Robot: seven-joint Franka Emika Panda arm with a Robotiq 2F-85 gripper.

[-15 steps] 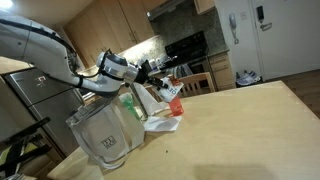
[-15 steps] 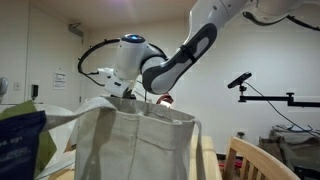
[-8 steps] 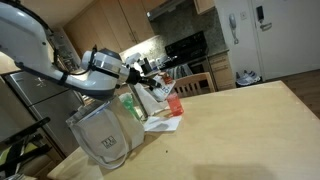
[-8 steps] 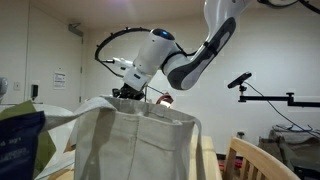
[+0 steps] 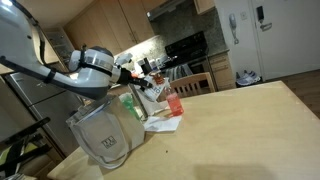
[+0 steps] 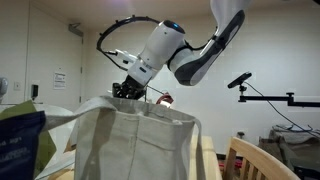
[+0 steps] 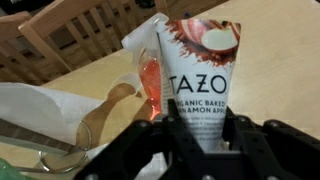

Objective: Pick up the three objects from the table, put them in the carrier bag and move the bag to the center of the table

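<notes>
In the wrist view my gripper [image 7: 200,128] is shut on a red-and-white packet [image 7: 203,70] printed TAZO, which stands upright between the black fingers [image 7: 118,140]. In both exterior views the gripper [image 5: 128,73] [image 6: 126,90] hangs just beyond the open mouth of the whitish carrier bag [image 5: 104,135] [image 6: 122,145]. The bag stands upright near the edge of the pale wood table [image 5: 240,130]. A pale flat paper napkin or tissue [image 5: 162,123] lies on the table beside the bag. The small pale boxy item I cannot make out.
A pink-red bottle [image 7: 148,80] stands behind the packet, with a reddish item [image 5: 174,103] and a green one [image 5: 128,104] near the bag. Wooden chairs [image 7: 70,35] line the table's far side. Kitchen counters and a stove [image 5: 190,50] lie beyond.
The arm has swung and its wrist has turned, with the gripper staying just beyond the bag. The grip on the packet is unchanged.
</notes>
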